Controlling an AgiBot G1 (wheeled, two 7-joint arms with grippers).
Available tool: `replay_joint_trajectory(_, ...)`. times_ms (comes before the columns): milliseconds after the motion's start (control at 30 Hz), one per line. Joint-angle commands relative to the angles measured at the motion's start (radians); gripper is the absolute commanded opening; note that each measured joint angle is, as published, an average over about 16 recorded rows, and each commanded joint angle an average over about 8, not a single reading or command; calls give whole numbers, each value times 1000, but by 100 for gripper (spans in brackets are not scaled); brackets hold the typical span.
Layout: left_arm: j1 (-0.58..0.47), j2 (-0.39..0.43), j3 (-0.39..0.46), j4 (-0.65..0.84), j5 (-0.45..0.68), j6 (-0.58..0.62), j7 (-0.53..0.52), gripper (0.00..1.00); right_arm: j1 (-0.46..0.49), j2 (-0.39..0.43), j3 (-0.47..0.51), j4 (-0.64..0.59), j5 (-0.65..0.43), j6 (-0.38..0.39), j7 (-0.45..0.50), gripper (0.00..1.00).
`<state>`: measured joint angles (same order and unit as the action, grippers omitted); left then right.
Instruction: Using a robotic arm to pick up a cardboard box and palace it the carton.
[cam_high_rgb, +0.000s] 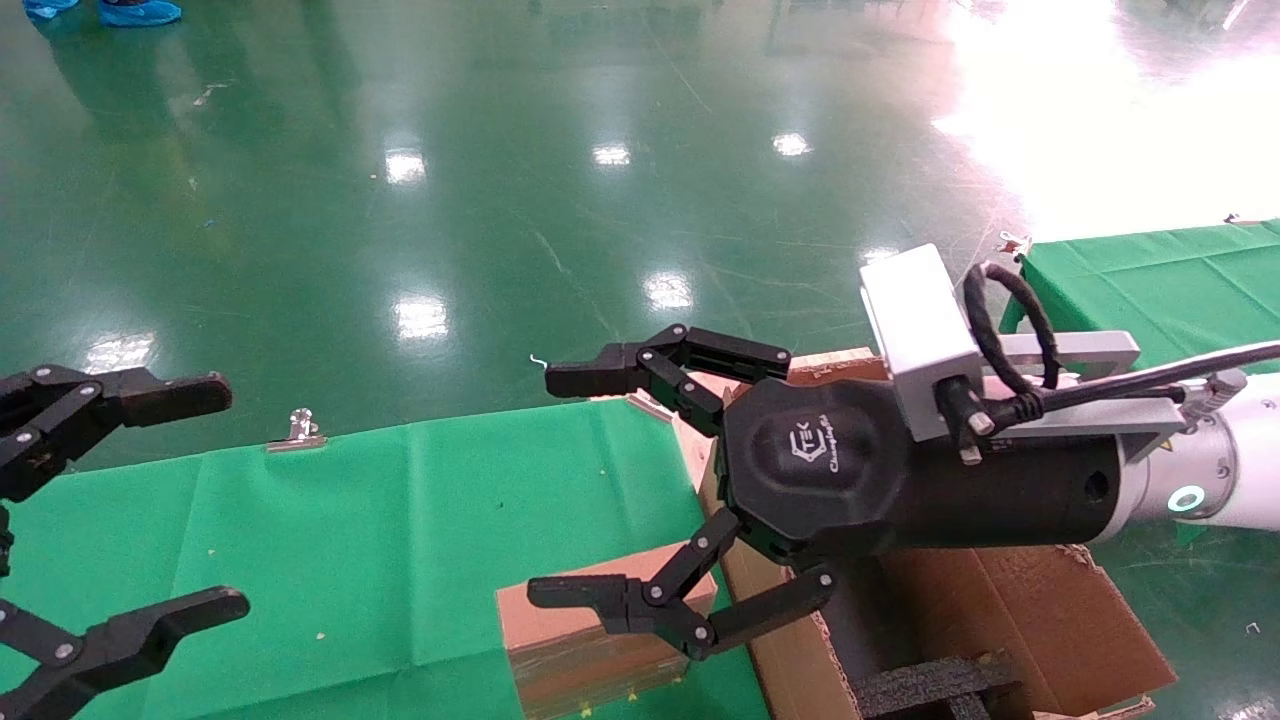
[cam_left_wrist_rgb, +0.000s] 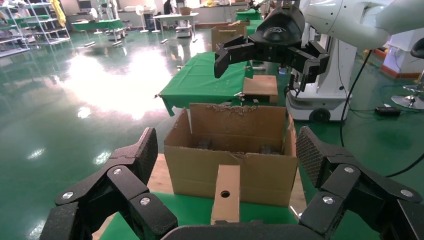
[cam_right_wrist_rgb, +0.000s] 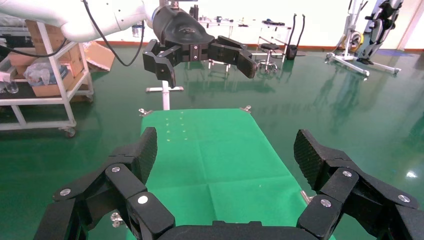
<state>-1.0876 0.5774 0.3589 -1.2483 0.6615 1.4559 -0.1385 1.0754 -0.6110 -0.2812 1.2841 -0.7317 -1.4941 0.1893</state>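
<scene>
The small brown cardboard box (cam_high_rgb: 600, 640) lies on the green table (cam_high_rgb: 380, 540) beside the carton's left wall; its narrow top face with a round hole (cam_left_wrist_rgb: 226, 194) faces up. The large carton (cam_high_rgb: 1010, 620) (cam_left_wrist_rgb: 230, 150) has ragged flaps and is open at the top. My right gripper (cam_high_rgb: 555, 485) (cam_right_wrist_rgb: 225, 155), on the white robotic arm (cam_high_rgb: 1240, 470), hangs open above the box and holds nothing; the box is out of sight in the right wrist view. My left gripper (cam_high_rgb: 205, 500) (cam_left_wrist_rgb: 227, 152) stays open at the table's left, pointing towards the box.
Black foam (cam_high_rgb: 930, 685) sits inside the carton. A metal binder clip (cam_high_rgb: 297, 430) grips the table's far edge. A second green-covered table (cam_high_rgb: 1150, 290) stands at the far right. Glossy green floor lies beyond the tables.
</scene>
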Motion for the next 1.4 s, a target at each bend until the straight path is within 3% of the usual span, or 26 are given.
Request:
replay_joint_trajectory(33,0,0,0,0,0,0,0,100,0,0,0,0,0,0,0,100)
replay_joint_trajectory(433,0,0,0,0,0,0,0,97,0,0,0,0,0,0,0,100)
replay_joint_trajectory(467,0,0,0,0,0,0,0,90,0,0,0,0,0,0,0,100)
replay_joint_trajectory(667,0,0,0,0,0,0,0,15,0,0,0,0,0,0,0,100)
replay_joint_trajectory(733,0,0,0,0,0,0,0,0,0,0,0,0,0,0,0,100)
replay_joint_trajectory(1133,0,0,0,0,0,0,0,0,3,-2,-7,-2,-12,2,4,100)
replay_joint_trajectory(1400,0,0,0,0,0,0,0,0,52,-15,-67,-11,-136,-7,17,100)
